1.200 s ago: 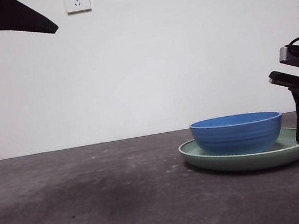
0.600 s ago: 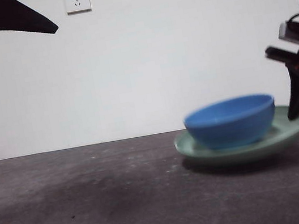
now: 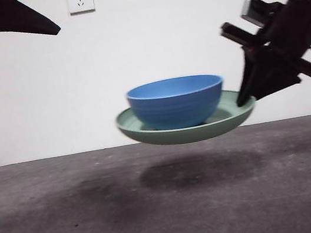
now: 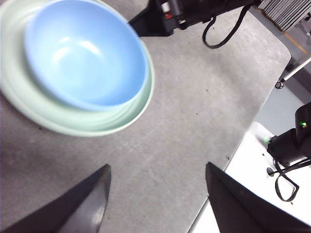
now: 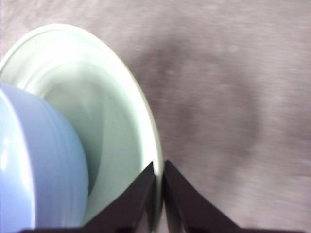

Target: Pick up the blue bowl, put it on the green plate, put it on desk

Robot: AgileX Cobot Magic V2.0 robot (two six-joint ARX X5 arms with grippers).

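Above the desk point(image 3: 72, 226), right end effector point(image 3: 246, 96) pinched plate point(image 3: 145, 127) rim — bowl point(image 3: 176, 102) aboard; keep level, lower slowly. Left end effector point(image 4: 155, 194) wide, idle.

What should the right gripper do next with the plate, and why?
Probably lower it gently, kept level. The right gripper pinches the green plate by one rim only, clear above the desk, with the blue bowl resting loose inside; a tilt might slide it.

Open desk point(image 3: 72, 226) lies left of the raised green plate point(image 3: 145, 127) — beneath it, only shadow.
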